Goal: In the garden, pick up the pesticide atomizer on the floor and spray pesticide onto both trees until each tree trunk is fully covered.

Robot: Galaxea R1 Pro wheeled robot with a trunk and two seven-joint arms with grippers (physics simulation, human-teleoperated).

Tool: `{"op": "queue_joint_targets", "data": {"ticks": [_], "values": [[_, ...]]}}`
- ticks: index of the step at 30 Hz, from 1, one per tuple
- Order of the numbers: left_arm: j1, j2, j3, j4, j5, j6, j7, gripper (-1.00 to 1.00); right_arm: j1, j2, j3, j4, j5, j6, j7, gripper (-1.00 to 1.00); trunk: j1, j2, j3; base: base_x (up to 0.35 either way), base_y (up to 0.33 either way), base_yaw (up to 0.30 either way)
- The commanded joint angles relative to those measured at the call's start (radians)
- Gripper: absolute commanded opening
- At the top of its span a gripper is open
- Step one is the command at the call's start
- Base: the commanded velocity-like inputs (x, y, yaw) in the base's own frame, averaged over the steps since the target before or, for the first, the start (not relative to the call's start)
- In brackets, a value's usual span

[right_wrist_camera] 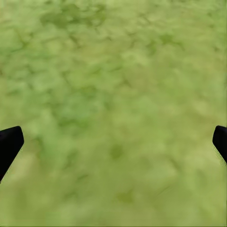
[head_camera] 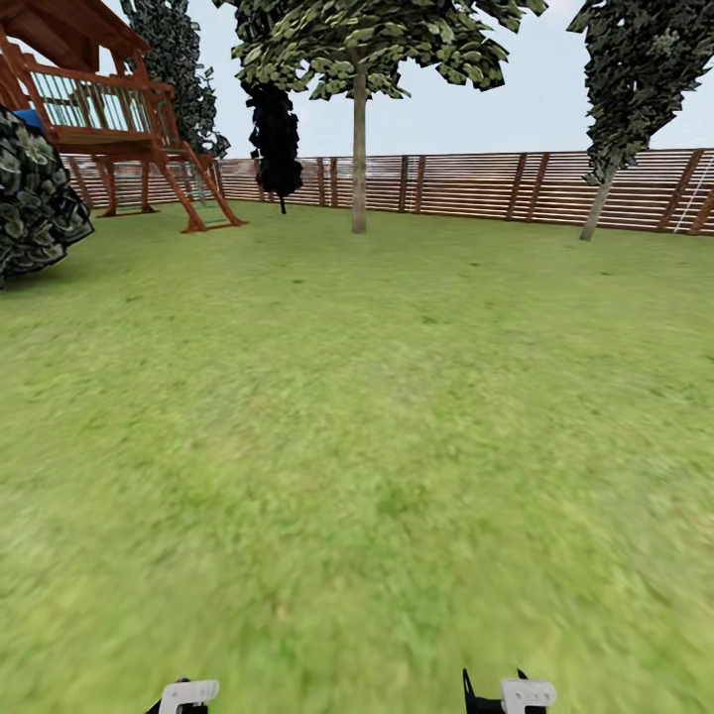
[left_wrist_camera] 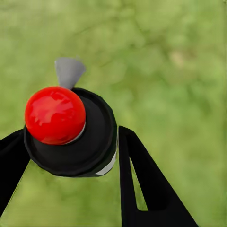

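Head view: lawn (head_camera: 357, 446) ahead, two trees at far fence (head_camera: 466, 183), straight trunk (head_camera: 359, 159) centre, leaning trunk (head_camera: 598, 206) right; wooden playhouse (head_camera: 109, 109) left.

Left wrist view: left gripper (left_wrist_camera: 71, 151) clamped around atomizer (left_wrist_camera: 71, 130), red knob up, grey nozzle beside.

Right wrist view: right gripper (right_wrist_camera: 113, 142) spread wide, empty, grass below.

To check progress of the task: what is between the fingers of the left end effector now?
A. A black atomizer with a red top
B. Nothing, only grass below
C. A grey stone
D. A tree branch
A: in the left wrist view the atomizer, black with a red ball top, sits between the left end effector's fingers, over grass.
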Motion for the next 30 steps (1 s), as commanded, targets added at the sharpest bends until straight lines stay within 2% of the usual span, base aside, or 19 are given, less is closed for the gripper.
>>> {"op": "queue_joint_targets", "data": {"ticks": [1,30], "values": [[0.0,0.0,0.0,0.0,0.0,0.0,0.0,-1.0,0.0,0.0,0.0,0.0,0.0,0.0,0.0,1.0,0.0,0.0,0.0,0.339,0.0,0.0],[0.0,-0.001,0.0,0.0,0.0,0.0,0.0,-1.0,0.0,0.0,0.0,0.001,0.0,0.0,0.0,1.0,0.0,0.0,0.0,0.338,0.0,0.0]]}}
